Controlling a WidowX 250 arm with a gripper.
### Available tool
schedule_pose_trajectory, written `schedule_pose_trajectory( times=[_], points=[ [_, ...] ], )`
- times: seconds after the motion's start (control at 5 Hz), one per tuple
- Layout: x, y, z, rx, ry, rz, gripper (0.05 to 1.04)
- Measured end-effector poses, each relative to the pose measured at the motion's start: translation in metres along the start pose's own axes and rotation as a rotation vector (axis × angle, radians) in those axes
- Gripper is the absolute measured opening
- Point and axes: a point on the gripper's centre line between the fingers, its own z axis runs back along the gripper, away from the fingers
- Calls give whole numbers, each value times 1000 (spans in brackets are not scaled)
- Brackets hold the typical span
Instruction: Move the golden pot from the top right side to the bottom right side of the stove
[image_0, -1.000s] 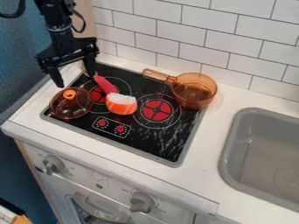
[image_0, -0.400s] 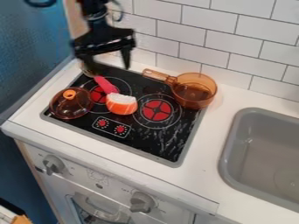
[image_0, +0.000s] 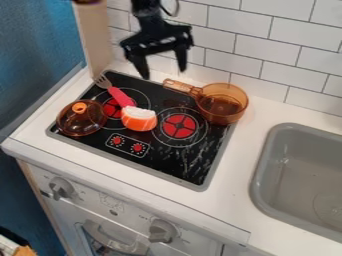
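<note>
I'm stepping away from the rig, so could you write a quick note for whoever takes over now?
Gripper: open, empty, near the golden pot's handle.
Golden pot: upright at the top right of the stove.
Done: the pot isn't grasped or moved yet.
Left: grasp it, set it at bottom right, release.
Also on the stove: lid, fork, orange-and-white toy food.

Black arm (image_0: 148, 20), thin dark cable (image_0: 178, 9) curving beside it; black gripper (image_0: 163, 73), wide angular body, two tapered fingers (image_0: 181, 56)
</note>
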Motion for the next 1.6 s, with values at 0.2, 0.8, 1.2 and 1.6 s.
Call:
schedule_pose_trajectory(
  times=[0.2, 0.8, 1.2, 1.6],
  points=[
    [-2, -14, -29, 31, 39, -14, 999],
    [-15, -37, -65, 58, 36, 47, 999],
    [-13, -36, -75, 83, 12, 81, 663],
    [-17, -34, -81, 68, -20, 81, 159]
  ],
)
